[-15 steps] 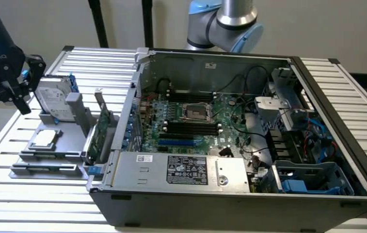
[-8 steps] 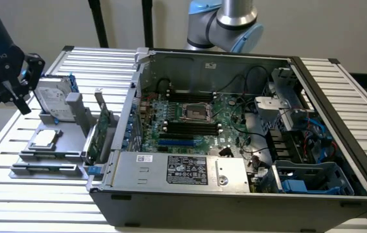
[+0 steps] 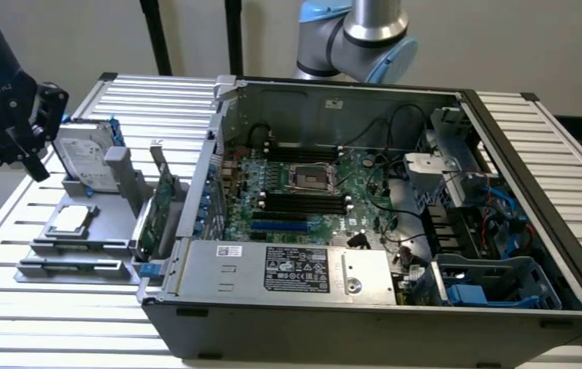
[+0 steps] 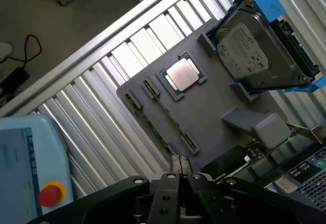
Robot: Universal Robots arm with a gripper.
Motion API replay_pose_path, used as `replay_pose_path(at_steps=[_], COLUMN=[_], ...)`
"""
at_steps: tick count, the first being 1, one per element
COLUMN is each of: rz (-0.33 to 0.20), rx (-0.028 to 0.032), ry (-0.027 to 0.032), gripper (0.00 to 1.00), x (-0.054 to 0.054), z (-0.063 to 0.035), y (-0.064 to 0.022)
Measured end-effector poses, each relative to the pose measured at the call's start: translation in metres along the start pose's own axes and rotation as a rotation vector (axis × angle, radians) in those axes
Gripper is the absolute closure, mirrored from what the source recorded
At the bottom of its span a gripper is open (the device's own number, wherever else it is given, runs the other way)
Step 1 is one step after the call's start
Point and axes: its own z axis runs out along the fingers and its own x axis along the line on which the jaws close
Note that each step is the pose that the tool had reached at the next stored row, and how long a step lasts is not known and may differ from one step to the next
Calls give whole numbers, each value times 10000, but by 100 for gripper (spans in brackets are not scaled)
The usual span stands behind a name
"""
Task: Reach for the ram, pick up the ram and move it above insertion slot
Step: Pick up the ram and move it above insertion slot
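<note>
I'm hovering with my gripper (image 4: pixel 179 164) pinched closed, gripping nothing. The ram (image 4: pixel 162 137) is standing on edge along the outer rim of the gray tray (image 4: pixel 214 102), a thin green strip. Open slatted table (image 4: pixel 102 117) is running beside it, hard drive (image 4: pixel 249 51) well apart.

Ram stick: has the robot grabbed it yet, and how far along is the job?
Nothing looks finished. The ram lies in its holder on the gray fixture, not lifted. In hand: the gripper hangs high over the ram's end of that fixture. Left: the pick-up, and the carry to above the black insertion slot inside the open computer case.
</note>
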Motion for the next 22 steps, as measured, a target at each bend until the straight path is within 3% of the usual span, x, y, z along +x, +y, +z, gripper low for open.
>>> replay_pose_path(at_steps=[22], rz=[-3994], rx=[13], ry=[114], gripper=[89], x=[0], z=[0], y=[0])
